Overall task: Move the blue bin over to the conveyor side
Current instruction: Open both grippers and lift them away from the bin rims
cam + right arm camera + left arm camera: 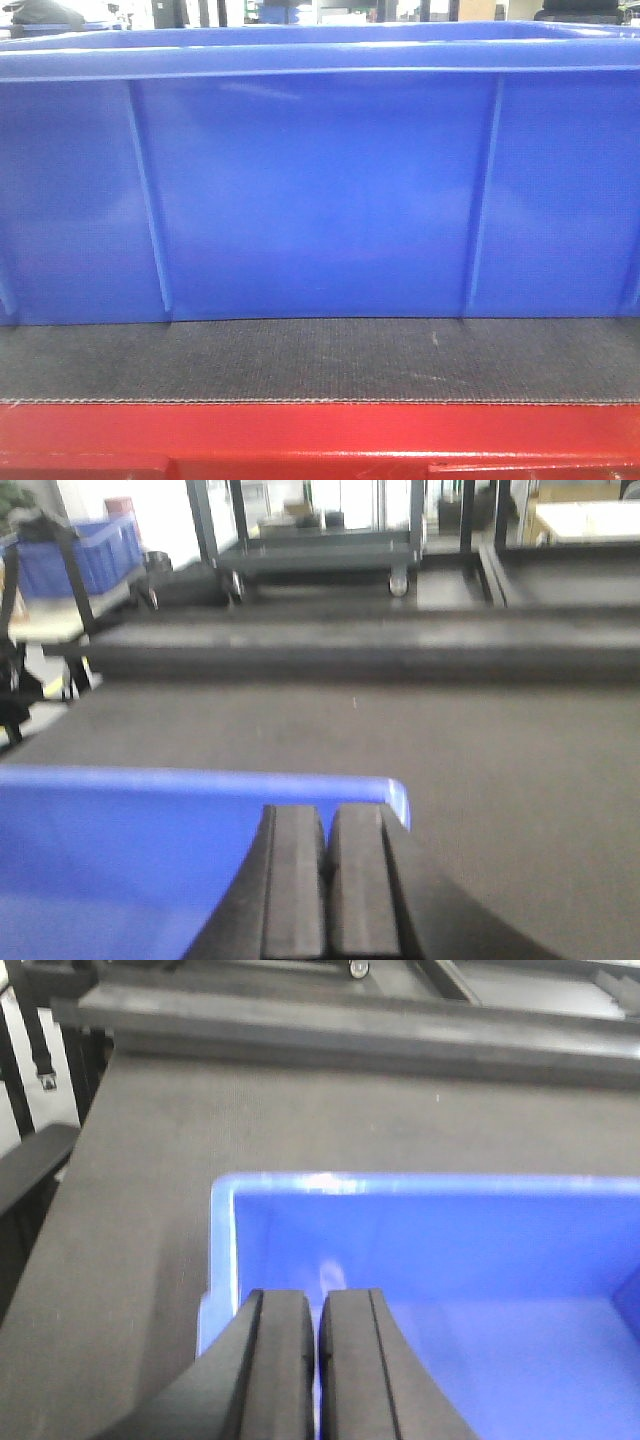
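The blue bin [320,190] fills the front view, its ribbed near wall standing on the dark woven belt of the conveyor side [320,360], just behind the red frame [320,435]. My left gripper [318,1300] is shut with only a hairline gap. It sits over the inside of the bin [450,1260], just right of its left wall. Shut too is my right gripper [327,815], placed over the bin [130,850] close to its far right corner. I see nothing held between either pair of fingers. Where the fingertips touch the bin is hidden.
Grey belt [150,1160] runs on beyond and beside the bin. A dark rail [350,650] crosses the belt's far edge. Behind it are a wheeled cart [320,550] and another blue bin [80,555] at the far left.
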Controlling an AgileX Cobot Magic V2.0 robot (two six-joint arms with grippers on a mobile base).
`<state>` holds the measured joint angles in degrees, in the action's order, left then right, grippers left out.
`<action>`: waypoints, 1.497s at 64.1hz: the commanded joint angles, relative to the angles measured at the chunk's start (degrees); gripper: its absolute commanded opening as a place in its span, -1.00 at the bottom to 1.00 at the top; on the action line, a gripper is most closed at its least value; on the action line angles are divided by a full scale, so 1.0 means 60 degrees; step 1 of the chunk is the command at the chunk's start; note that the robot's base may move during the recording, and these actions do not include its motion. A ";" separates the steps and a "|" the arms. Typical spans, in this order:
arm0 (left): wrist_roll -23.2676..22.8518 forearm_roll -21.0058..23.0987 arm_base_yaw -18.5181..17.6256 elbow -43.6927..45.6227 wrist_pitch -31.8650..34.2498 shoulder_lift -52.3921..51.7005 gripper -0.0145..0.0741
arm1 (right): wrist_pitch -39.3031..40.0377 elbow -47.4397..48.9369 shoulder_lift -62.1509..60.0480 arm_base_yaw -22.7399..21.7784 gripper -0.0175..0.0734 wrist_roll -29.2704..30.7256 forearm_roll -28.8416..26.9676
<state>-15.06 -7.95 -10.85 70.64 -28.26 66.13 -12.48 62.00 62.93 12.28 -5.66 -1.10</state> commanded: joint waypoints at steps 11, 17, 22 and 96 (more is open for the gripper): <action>-0.0041 0.0073 -0.0030 -0.3111 0.2063 -0.2007 -0.64 | 0.1664 -0.2868 -0.2066 0.0019 -0.81 0.0090 0.0089; -0.0041 -0.0049 -0.0030 -0.4376 0.2685 -0.2913 -0.64 | 0.1737 -0.3900 -0.2938 0.0019 -0.81 0.0090 0.0089; -0.0041 -0.0049 -0.0030 -0.5418 0.3128 -0.3705 -0.64 | 0.1737 -0.4660 -0.3573 0.0019 -0.81 0.0090 0.0089; -0.0041 -0.0049 -0.0030 -0.8874 0.3381 -0.9746 -0.64 | 0.1588 -0.7697 -0.9016 0.0019 -0.81 0.0090 0.0089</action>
<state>-15.06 -7.96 -10.85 17.54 -8.93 7.94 -3.87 15.85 9.17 12.28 -5.56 -1.10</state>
